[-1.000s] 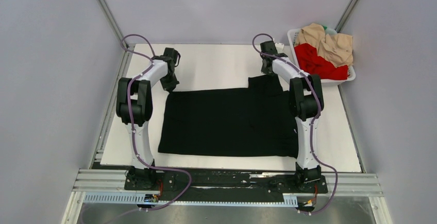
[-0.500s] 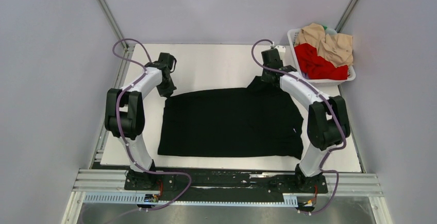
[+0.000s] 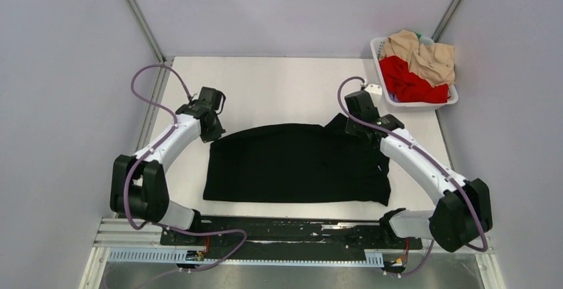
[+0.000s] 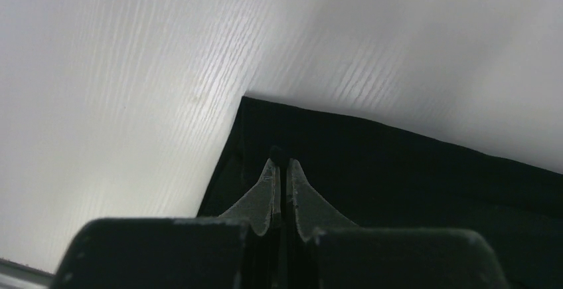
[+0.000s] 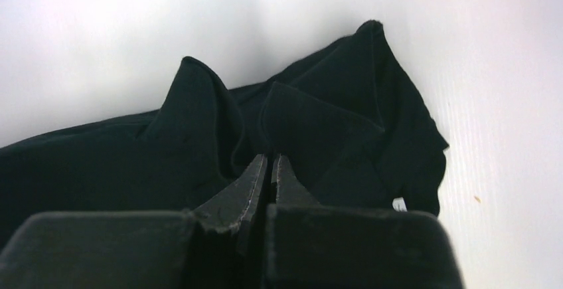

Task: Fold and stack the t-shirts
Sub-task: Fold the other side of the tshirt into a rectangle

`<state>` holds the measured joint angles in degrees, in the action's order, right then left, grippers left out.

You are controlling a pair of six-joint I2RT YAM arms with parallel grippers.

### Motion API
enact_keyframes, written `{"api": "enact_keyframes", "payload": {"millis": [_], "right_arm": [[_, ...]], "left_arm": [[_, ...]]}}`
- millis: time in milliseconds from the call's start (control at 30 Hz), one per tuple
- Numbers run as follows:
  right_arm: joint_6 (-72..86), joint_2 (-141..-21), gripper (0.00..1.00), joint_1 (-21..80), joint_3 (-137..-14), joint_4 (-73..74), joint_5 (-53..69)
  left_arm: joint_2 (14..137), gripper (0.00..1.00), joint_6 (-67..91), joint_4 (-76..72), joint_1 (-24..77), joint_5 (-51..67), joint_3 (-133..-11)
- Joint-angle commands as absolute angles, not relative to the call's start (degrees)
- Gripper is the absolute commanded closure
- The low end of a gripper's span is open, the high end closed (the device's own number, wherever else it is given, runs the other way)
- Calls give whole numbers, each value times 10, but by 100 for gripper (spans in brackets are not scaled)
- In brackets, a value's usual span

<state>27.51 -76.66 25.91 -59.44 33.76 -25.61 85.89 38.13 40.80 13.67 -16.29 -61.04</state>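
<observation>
From above, the black shirt [image 3: 295, 166] is seen spread across the middle of the counter [image 3: 279, 86], its far edge raised at two ends. The left fingers [image 3: 212, 126] are set at the far left corner and the right fingers [image 3: 353, 123] at the bunched far right part. The red shirt [image 3: 408, 83] and beige shirt [image 3: 425, 53] are left heaped in the basket [image 3: 376, 44].

In the left wrist view, the left fingers [image 4: 278, 169] are pressed together, apparently with the shirt's corner [image 4: 398, 169] pinched, though the dark cloth makes this hard to confirm.

In the right wrist view, the right fingers [image 5: 268, 166] are closed on a rumpled fold of the black shirt [image 5: 319, 123], with a small white tag [image 5: 398, 204] nearby.

The first fold is judged to be in hand. Next, both ends should be carried evenly toward the near hem and laid flat.
</observation>
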Motion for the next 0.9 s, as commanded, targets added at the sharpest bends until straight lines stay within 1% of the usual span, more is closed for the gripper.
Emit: {"api": "enact_keyframes", "payload": {"millis": [0, 233, 367, 467, 500, 533, 600, 633, 667, 700, 733, 767, 800, 833, 867], "right_arm": [[326, -691, 100, 286, -566, 404, -268], [388, -611, 100, 321, -534, 526, -277], [427, -583, 100, 330, -504, 560, -240], [442, -573, 100, 333, -488, 579, -209], [445, -572, 100, 333, -484, 589, -197], [452, -571, 98, 333, -481, 600, -183], [469, -570, 91, 335, -471, 622, -149], [475, -566, 88, 338, -461, 628, -130], [477, -560, 85, 341, -445, 630, -103], [479, -551, 80, 346, -438, 632, -75], [485, -541, 73, 356, -430, 629, -51], [485, -528, 65, 365, -429, 624, -18], [487, -516, 52, 367, -428, 624, 17], [490, -501, 41, 367, -428, 627, 27], [489, -485, 32, 367, -429, 631, 24]], "left_arm": [[787, 100, 431, 392, 147, -182, -562], [727, 100, 459, 403, 159, -180, -490], [708, 99, 467, 398, 166, -165, -453], [700, 90, 469, 392, 169, -161, -430], [700, 84, 471, 393, 169, -162, -428], [700, 81, 471, 396, 169, -166, -426], [699, 72, 476, 406, 170, -178, -427], [699, 65, 482, 411, 169, -184, -428], [695, 62, 486, 424, 169, -197, -432], [693, 54, 493, 429, 169, -203, -435], [687, 48, 495, 443, 170, -217, -442], [684, 36, 502, 459, 169, -225, -446], [676, 30, 505, 467, 169, -236, -459], [671, 16, 509, 477, 169, -239, -463], [661, 8, 510, 479, 169, -239, -470]]}}
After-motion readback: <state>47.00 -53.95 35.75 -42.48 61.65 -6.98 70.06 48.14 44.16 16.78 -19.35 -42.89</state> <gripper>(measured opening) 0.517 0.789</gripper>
